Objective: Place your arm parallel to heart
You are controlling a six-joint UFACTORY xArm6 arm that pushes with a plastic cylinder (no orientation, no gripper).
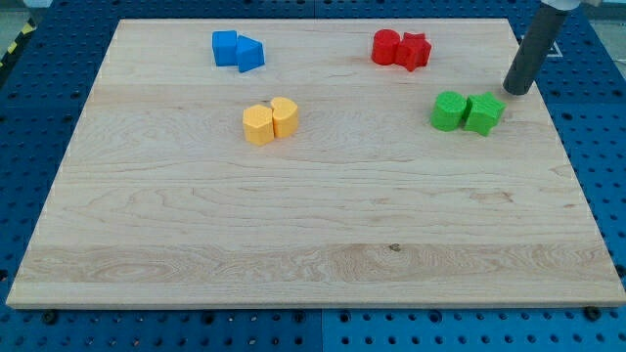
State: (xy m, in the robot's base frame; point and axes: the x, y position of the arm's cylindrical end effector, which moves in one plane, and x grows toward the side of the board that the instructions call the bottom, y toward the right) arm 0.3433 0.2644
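Note:
The yellow heart block point(285, 115) lies left of the board's centre, touching a yellow hexagon block point(258, 126) on its left. My rod comes down from the view's top right. My tip point(515, 93) rests on the board near its right edge, just up and right of the green star block point(484, 113). The tip is far to the right of the yellow heart and slightly higher in the view.
A green round block point(449, 110) touches the green star. A red round block point(386, 47) and a red star block point(415, 52) sit at the top right. A blue cube point(226, 47) and a blue triangle block point(250, 55) sit at the top left. The wooden board point(313, 235) lies on a blue pegboard table.

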